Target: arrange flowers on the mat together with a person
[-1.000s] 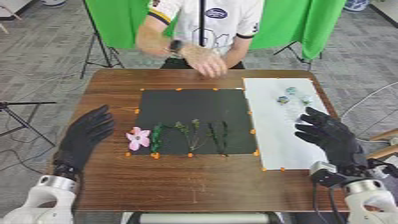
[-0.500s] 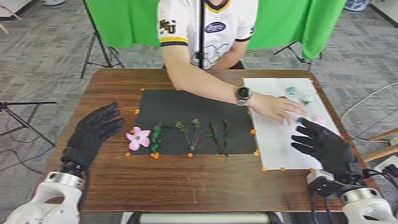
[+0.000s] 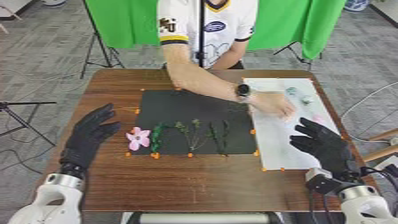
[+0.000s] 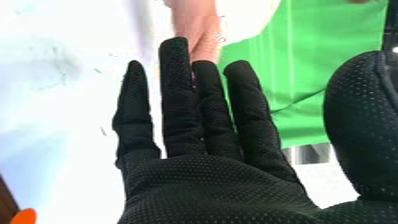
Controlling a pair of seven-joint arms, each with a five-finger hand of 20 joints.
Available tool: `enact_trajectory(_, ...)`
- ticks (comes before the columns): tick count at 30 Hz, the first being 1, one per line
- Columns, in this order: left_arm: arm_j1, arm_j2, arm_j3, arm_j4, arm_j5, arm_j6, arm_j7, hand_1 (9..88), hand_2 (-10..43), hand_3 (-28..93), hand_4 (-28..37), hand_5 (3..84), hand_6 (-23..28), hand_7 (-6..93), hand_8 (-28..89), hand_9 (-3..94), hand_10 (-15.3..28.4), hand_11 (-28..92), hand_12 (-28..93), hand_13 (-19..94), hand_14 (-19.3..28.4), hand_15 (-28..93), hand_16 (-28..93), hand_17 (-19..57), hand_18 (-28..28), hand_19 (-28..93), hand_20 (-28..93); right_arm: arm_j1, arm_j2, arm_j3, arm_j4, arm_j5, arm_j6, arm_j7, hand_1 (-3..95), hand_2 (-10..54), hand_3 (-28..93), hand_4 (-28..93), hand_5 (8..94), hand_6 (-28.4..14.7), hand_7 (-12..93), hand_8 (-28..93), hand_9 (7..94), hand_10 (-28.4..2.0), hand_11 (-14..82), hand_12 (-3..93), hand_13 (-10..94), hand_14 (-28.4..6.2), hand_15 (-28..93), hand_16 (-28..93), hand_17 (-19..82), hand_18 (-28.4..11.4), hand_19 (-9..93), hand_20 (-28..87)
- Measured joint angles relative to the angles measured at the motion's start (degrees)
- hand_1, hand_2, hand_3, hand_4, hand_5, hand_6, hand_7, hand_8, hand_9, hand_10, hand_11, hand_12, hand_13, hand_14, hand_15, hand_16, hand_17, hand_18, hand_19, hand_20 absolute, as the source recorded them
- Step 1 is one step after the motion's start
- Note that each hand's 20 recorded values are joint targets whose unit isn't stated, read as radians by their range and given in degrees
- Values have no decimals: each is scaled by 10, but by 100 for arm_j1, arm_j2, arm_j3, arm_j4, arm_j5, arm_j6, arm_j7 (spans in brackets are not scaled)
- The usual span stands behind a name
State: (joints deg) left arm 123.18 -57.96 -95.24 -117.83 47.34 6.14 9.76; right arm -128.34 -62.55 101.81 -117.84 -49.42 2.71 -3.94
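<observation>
One person's hand (image 3: 271,104) shifts from upper centre to over the white sheet (image 3: 285,150), right of frame, grip indiscernible | next bloom probably being chosen | left hand (image 3: 86,136) slightly spread, right hand (image 3: 327,147) wide | pink flower (image 3: 134,142) on black mat (image 3: 160,106), lower left

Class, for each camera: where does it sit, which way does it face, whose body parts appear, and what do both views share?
Head view: on the robot's head, facing forward and down at the wooden table; left robot hand, right robot hand and person's hand appear.
Right wrist view: on the right wrist, looking along right robot hand towards the person's hand.
Shared: right robot hand, person's hand, white sheet, green curtain.
</observation>
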Motion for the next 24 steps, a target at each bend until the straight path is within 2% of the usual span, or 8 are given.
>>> enact_trajectory(2, -25, 2, 72, 22, -13, 23, 53, 264, -31, 696, -242, 320, 26, 242, -117, 256, 109, 288, 208, 263, 136, 570, -41, -47, 207, 523, 160, 6, 0, -44, -13, 176, 91, -40, 206, -17, 874, -265, 434, -45, 183, -112, 427, -134, 141, 211, 408, -117, 393, 198, 117, -204, 496, 265)
enact_trajectory(6, -85, 9, 78, 63, -19, -44, 18, 262, -31, 696, -243, 321, 26, 242, -118, 275, 113, 288, 200, 267, 136, 564, -41, -48, 206, 517, 155, 81, 2, -179, 7, 112, 216, -110, 207, -16, 875, -266, 434, -45, 185, -113, 428, -134, 142, 209, 409, -117, 397, 193, 117, -204, 496, 265)
enact_trajectory(10, -72, 65, -14, 61, -72, -90, 3, 259, -32, 699, -244, 324, 26, 241, -117, 285, 114, 288, 194, 270, 138, 550, -42, -52, 207, 516, 152, 272, -4, -301, 89, -361, 130, -105, 208, -16, 874, -266, 434, -45, 186, -113, 427, -133, 142, 208, 408, -116, 397, 190, 117, -204, 494, 263)
enact_trajectory(14, 94, 107, -196, -18, -148, -84, 7, 258, -30, 699, -247, 326, 27, 241, -118, 287, 114, 289, 189, 272, 139, 538, -41, -54, 208, 516, 149, 452, -39, -340, 107, -567, -70, 11, 207, -14, 872, -267, 433, -44, 186, -114, 426, -134, 140, 208, 406, -117, 396, 189, 116, -205, 493, 262)
enact_trajectory(17, 146, 112, -209, -25, -163, -85, 3, 257, -30, 699, -247, 327, 27, 239, -118, 289, 114, 288, 186, 273, 139, 530, -40, -54, 207, 514, 146, 494, -48, -335, 98, -561, -145, 72, 206, -13, 872, -266, 434, -44, 185, -114, 427, -135, 139, 208, 406, -117, 395, 188, 115, -205, 492, 261)
enact_trajectory(24, 81, 112, -196, 0, -158, -145, -104, 256, -28, 697, -248, 331, 29, 237, -116, 304, 120, 298, 183, 275, 140, 521, -36, -56, 208, 511, 141, 425, -81, -283, 57, -549, -120, 69, 206, -13, 871, -265, 437, -45, 184, -113, 429, -134, 139, 209, 407, -117, 394, 188, 115, -205, 490, 261)
